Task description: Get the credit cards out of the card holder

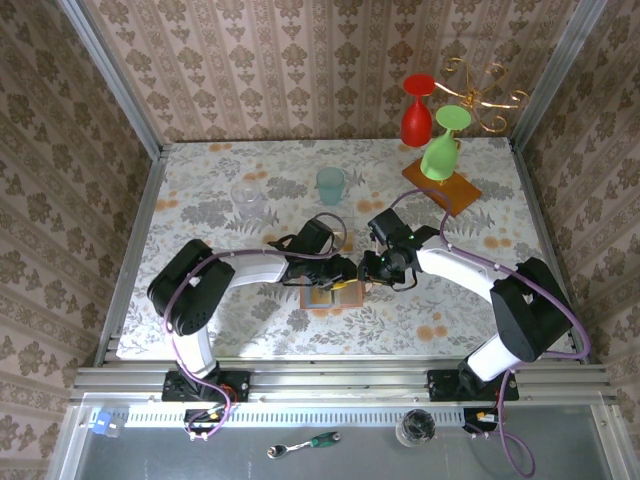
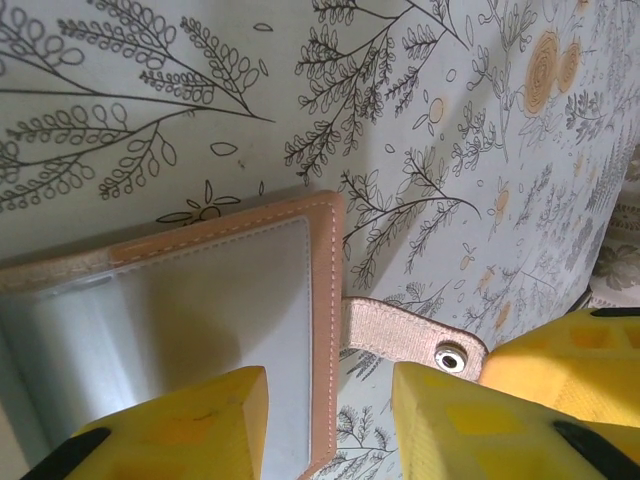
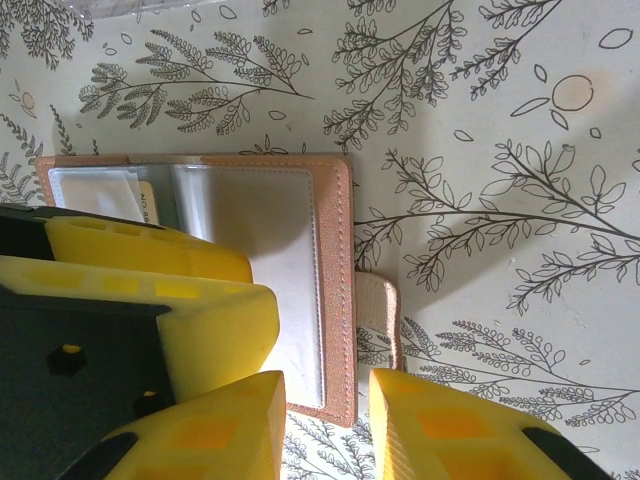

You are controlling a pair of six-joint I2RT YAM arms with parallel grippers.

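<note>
1. The top view shows the small flat tan-brown leather card holder [image 1: 333, 293] lying open on the flowered table [image 1: 240, 330], where both arms meet.
2. The right wrist view adds a yellowish printed credit card edge [image 3: 144, 206] inside a grey pocket.
3. The left wrist view shows the strap's metal snap [image 2: 450, 355] clearly.
4. The left gripper [image 2: 328, 385] stands partly open astride the holder's edge, gripping nothing.
5. The right gripper [image 3: 325, 385] has a narrow gap over the same edge. Whether it touches, I cannot tell.
</note>
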